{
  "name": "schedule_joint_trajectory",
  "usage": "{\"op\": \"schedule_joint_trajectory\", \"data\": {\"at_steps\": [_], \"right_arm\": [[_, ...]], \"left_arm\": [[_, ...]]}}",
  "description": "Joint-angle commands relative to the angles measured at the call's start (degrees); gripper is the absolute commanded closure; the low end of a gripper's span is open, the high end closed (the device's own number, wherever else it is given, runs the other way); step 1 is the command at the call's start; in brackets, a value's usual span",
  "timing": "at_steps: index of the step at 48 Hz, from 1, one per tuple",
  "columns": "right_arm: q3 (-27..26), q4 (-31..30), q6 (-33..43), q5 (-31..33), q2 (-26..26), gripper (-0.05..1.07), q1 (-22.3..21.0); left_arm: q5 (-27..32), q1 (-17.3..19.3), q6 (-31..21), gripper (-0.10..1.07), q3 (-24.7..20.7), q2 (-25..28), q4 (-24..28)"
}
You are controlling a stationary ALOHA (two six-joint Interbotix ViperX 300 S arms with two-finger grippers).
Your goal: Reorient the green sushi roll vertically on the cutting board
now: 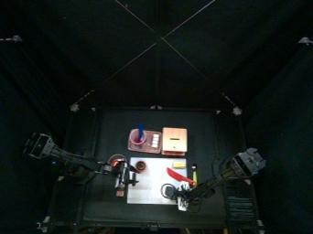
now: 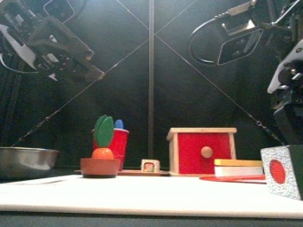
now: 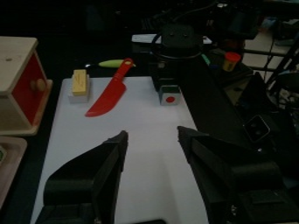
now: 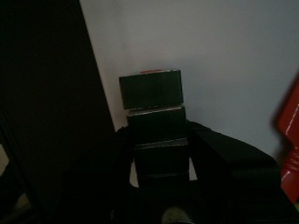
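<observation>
The green sushi roll (image 4: 152,89) lies on the white cutting board (image 3: 128,140), toward its five-o'clock corner in the top view, just beside a red knife (image 3: 110,91). The right gripper (image 4: 160,144) grips it. The left gripper (image 3: 152,140) hovers, jaws apart.

From my remote station this reads as a robotics lab test cell: black curtains (image 1: 73,55) close in all sides, thin lines crossing near the top centre in the top view. A small black table (image 1: 91,169) sits low in frame, holding toy props on a white cutting board (image 3: 140,166), with both arms mounted at its sides
</observation>
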Motion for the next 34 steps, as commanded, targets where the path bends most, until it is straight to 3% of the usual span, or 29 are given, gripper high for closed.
{"op": "schedule_joint_trajectory", "data": {"at_steps": [1,20,26,34], "right_arm": [[-3.16,1.23,0.09,0.00,-1.58,0.37,-1.14],[-8.00,9.40,1.49,2.11,-0.88,0.37,-9.84],[-8.79,9.76,8.26,2.37,-0.26,0.38,-12.66],[-8.79,7.47,23.29,2.55,0.44,0.38,-14.41]], "left_arm": [[-0.26,0.09,0.00,0.12,-0.79,-0.18,0.00],[-0.35,1.49,-0.18,0.12,-1.32,-0.26,-0.18],[-0.70,1.85,-0.18,0.12,-2.20,-0.70,-0.70],[-0.79,2.37,-0.26,0.12,-3.08,-1.58,-1.58]]}}
